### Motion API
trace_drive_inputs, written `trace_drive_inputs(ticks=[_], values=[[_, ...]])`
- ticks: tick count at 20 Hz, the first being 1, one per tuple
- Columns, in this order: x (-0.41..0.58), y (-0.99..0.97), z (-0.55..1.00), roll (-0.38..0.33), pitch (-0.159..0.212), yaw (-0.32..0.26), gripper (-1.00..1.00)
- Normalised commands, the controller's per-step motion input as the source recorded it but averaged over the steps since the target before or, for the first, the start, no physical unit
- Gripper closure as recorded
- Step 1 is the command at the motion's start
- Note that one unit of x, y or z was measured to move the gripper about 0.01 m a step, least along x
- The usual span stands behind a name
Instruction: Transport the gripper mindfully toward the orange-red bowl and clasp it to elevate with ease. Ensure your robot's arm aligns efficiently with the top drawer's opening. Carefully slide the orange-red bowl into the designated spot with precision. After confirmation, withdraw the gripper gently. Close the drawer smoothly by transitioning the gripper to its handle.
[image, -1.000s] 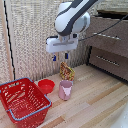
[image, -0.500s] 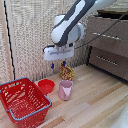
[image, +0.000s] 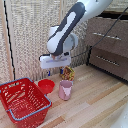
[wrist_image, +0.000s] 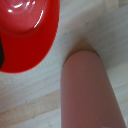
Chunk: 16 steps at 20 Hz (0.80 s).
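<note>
White pincer (image: 56, 67) hangs above the table (image: 95, 100); its jaws are wide open. Below, the orange-red bowl (image: 46, 85), glossy, round and shallow, sits between a red wire basket (image: 22, 100) and a smooth pink cup (image: 65, 90).

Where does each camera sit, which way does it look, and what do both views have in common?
Exterior view: off the arm, looking across the wooden table at the robot's arm, gripper, red basket and drawers.
Wrist view: on the wrist, looking down closely; no finger clearly shows.
Shared: the orange-red bowl and the pink cup.
</note>
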Motion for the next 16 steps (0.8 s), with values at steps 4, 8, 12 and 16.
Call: trace_drive_inputs(ticks=[4,8,12,16], values=[[0.022,0.01,-0.29,-0.024,0.008,-0.037,-1.00],[0.016,0.05,-0.31,-0.035,0.000,-0.030,-1.00],[0.002,0.06,-0.31,-0.039,0.000,-0.025,-1.00],[0.000,0.10,-0.29,-0.050,0.000,-0.021,-1.00]])
